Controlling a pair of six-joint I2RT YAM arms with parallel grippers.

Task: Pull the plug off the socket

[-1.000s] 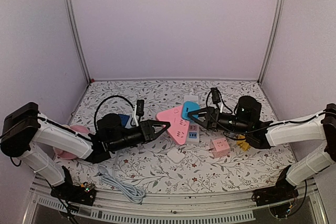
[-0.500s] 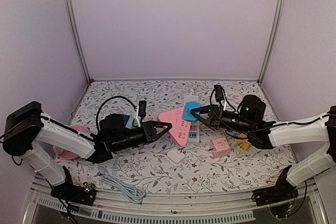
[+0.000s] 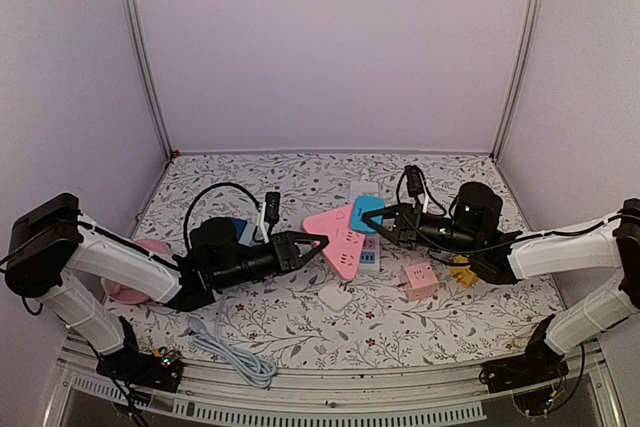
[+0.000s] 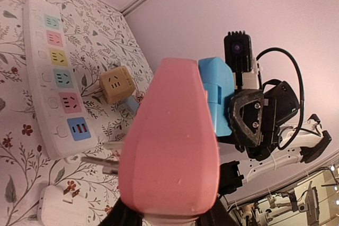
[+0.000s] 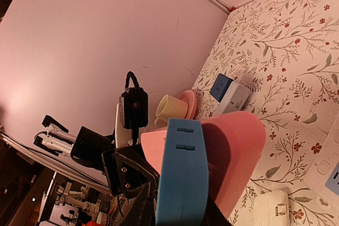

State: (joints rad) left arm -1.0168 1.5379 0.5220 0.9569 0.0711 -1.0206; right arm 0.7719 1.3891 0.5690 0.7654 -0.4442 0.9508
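Grip comes first in this step. Left of the pink socket (image 3: pixel 335 232), the left pincer (image 3: pixel 314 242) is clamped on that socket's left edge and holds it off the bench (image 3: pixel 300 332). From the left wrist view the socket fills the space between the fingers, so the hold looks firm.

On the socket's right face sits the blue plug (image 3: pixel 365 212). It looks flush against the pink body in both wrist views, with no pins showing, so I judge it not yet out.

Right of the socket, the right pincer (image 3: pixel 378 217) is closed on the plug from the far side.

To do this well, the two arms should draw apart along the line of the pins: the left steady or easing back, the right going straight away from the socket's face. Any twist or sideways lean would likely jam the pins or let the smooth plug slip. Both grips should be tight before the pull begins.

Below the socket lies a white power strip (image 3: pixel 368 257), so the pair should be kept lifted above it.
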